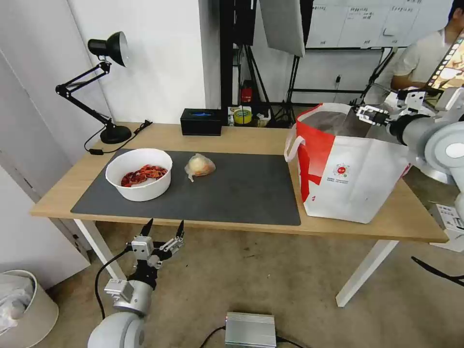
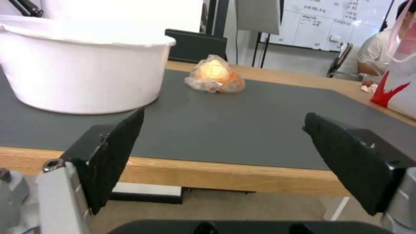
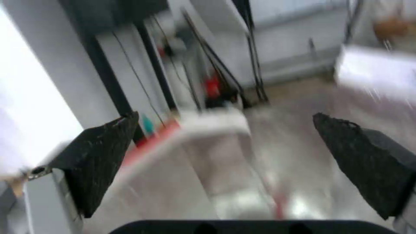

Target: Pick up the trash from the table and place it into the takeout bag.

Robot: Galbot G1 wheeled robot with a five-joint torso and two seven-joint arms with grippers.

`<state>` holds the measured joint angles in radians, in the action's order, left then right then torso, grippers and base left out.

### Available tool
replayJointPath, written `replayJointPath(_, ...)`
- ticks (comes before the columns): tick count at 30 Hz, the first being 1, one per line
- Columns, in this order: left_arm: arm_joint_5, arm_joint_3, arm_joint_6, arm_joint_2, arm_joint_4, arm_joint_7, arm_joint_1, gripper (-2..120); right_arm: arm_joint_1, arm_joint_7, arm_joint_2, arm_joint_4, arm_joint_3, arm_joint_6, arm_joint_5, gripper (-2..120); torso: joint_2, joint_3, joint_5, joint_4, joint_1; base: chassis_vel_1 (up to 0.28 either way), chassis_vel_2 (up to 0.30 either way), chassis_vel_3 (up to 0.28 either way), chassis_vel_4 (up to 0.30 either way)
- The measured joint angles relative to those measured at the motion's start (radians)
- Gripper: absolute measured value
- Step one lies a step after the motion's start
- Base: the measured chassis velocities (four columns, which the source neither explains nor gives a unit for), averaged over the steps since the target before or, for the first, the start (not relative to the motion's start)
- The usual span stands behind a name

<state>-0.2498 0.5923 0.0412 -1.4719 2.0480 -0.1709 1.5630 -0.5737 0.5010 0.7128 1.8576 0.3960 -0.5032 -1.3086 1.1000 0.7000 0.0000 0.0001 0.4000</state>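
On the table's (image 1: 241, 133) dark grey mat (image 1: 241, 193), a white bowl of red shells (image 1: 138, 174) stands at the left. A small clear bag with a yellowish lump (image 1: 199, 166) lies just right of it. The white-and-red takeout bag (image 1: 348, 164) stands open at the table's right end. My left gripper (image 1: 164, 228) is open and empty in front of the table's front edge, facing the bowl (image 2: 86, 65) and the small bag (image 2: 215, 76) across the mat (image 2: 242, 139). My right gripper (image 1: 360, 115) hovers over the takeout bag's mouth. Its view shows it (image 3: 224, 117) open and empty above the foil lining (image 3: 242, 182).
A black desk lamp (image 1: 108, 48) stands at the table's back left, with a black box (image 1: 201, 121) at the back middle. On the floor are a round bin (image 1: 24, 309) at the left and a silver box (image 1: 250, 329) by my base. A person sits behind the takeout bag.
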Motion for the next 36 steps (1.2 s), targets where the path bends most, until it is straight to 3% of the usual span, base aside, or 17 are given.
replayJointPath(5,-0.001,0.004,0.0,-0.001,0.0,0.0,0.0,100,-0.11,-0.19,0.019,0.064,0.02,0.233,0.169,100,0.0,0.0,0.0001,-0.0002,0.0,0.0,0.0,0.0,0.0)
replayJointPath(13,-0.005,0.01,0.0,-0.003,0.003,0.001,0.001,100,-0.196,-0.301,0.05,0.11,0.004,0.381,0.296,100,0.0,0.0,0.0,-0.0002,0.0,0.0,0.0,0.0,0.0)
replayJointPath(15,-0.009,0.016,-0.001,-0.002,0.009,0.003,0.003,100,-0.232,-0.337,0.076,0.13,-0.017,0.461,0.379,100,0.0,0.0,0.0,-0.0001,0.0,0.0,0.0,0.0,0.0)
replayJointPath(25,-0.006,0.028,-0.004,-0.002,0.013,0.029,0.009,100,-0.361,-0.401,0.152,0.182,-0.04,0.612,0.582,100,0.0,0.0,-0.0003,0.0,0.0,0.0,0.0,0.0,0.0)
replayJointPath(28,0.003,0.036,-0.005,0.002,0.012,0.043,0.012,100,-0.5,-0.421,0.219,0.178,-0.036,0.674,0.718,100,0.0,0.0,-0.0001,-0.0001,0.0,0.0,0.0,0.0,0.0)
replayJointPath(36,0.007,0.038,-0.006,0.004,0.007,0.055,0.008,100,-0.643,-0.417,0.298,0.153,-0.031,0.745,0.828,100,0.0,0.0,0.0002,-0.0001,0.0,0.0,0.0,0.0,0.0)
